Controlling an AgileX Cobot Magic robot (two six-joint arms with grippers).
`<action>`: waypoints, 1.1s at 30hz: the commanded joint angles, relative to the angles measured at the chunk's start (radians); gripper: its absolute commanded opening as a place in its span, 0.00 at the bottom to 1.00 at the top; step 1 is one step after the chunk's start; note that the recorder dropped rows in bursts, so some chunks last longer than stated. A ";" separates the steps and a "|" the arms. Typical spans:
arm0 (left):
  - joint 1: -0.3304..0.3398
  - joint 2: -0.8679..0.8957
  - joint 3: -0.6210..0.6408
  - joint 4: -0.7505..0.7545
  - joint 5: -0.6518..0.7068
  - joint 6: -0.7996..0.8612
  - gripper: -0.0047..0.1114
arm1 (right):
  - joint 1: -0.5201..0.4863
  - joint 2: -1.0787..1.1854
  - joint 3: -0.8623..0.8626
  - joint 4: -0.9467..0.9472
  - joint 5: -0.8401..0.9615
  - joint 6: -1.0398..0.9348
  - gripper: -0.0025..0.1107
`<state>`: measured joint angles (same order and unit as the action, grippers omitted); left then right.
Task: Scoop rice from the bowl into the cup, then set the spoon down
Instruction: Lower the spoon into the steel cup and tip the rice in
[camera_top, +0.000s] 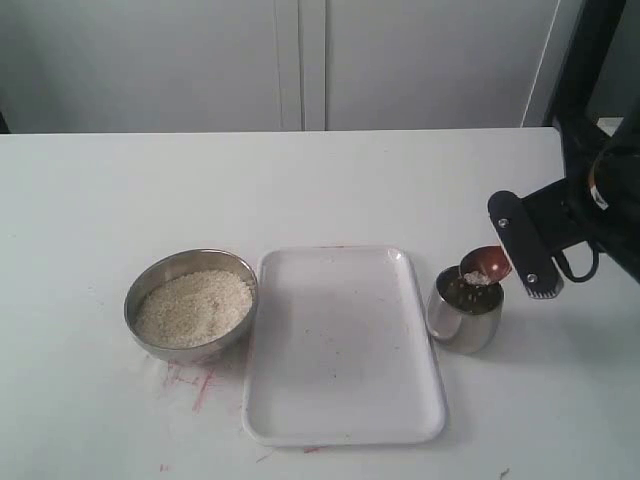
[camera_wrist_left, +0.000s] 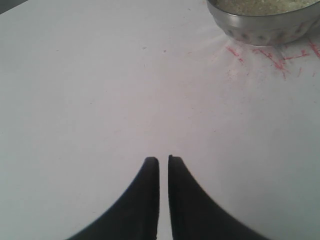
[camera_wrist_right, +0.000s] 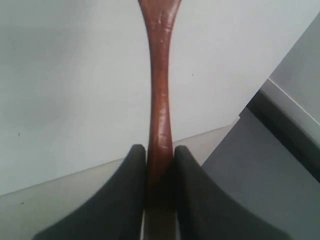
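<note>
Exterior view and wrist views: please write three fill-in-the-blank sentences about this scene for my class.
The right gripper grips the spoon by its ____.
In the exterior view, the tray lies ____ the bowl and the cup.
The left gripper holds ____.
Missing words: handle; between; nothing.

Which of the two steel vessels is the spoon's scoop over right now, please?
The small steel cup, right of the white tray; the wider bowl, left of it, holds rice.
</note>
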<state>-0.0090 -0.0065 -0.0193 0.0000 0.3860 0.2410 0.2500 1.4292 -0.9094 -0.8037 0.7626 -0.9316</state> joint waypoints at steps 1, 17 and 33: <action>-0.004 0.007 0.009 -0.006 0.048 -0.006 0.16 | -0.002 0.000 0.005 -0.013 -0.002 -0.012 0.02; -0.004 0.007 0.009 -0.006 0.048 -0.006 0.16 | 0.089 -0.004 0.005 -0.091 0.066 0.015 0.02; -0.004 0.007 0.009 -0.006 0.048 -0.006 0.16 | 0.117 -0.023 0.005 -0.099 0.068 0.015 0.02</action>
<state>-0.0090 -0.0065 -0.0193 0.0000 0.3860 0.2410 0.3597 1.4166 -0.9094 -0.8914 0.8261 -0.9226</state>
